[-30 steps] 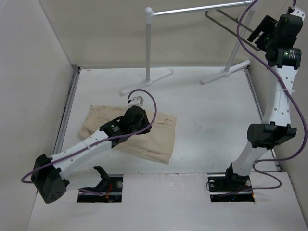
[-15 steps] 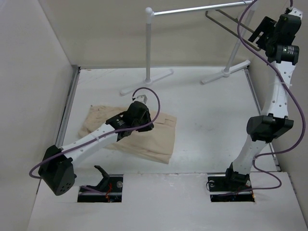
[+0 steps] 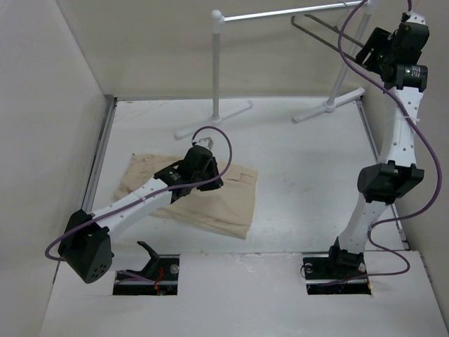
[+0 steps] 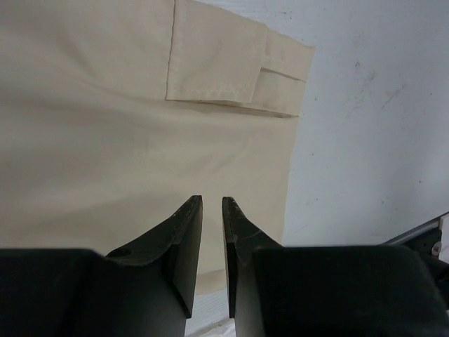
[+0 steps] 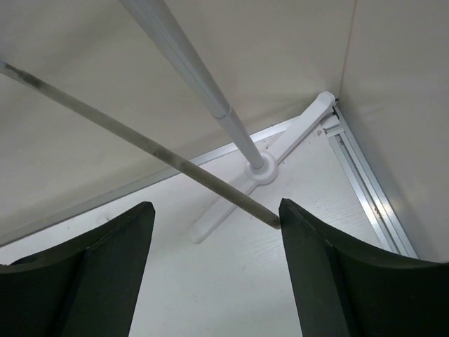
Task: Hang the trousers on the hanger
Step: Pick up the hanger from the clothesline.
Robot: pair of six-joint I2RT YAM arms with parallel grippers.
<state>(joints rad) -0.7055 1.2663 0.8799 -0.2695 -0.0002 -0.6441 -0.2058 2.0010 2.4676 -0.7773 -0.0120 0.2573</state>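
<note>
Beige trousers (image 3: 228,207) lay folded into a soft, flat rectangle on the left half of a white table (image 3: 302,175), with the left arm reaching over their middle. In the overhead view their long axis ran left to right, with the right end tipped slightly toward the near edge. Which end was the waist could not be told. The left wrist view added detail the overhead lacked: smooth tan cloth, a stitched flap pocket (image 4: 235,77) near one edge, and bare table beyond that edge. There the left gripper (image 4: 212,203) hung above the cloth, its jaws drawn almost together with only a thin slit between and nothing in it. The thin dark hanger (image 3: 323,29) was high at the far right beside the white garment rack (image 3: 217,63), well apart from the trousers, its bars slanting down to the right toward the right gripper (image 3: 375,45). The right wrist view showed one hanger bar (image 5: 140,144) crossing diagonally in front of the rack's foot, between widely spread fingers (image 5: 112,267) that held nothing.
</note>
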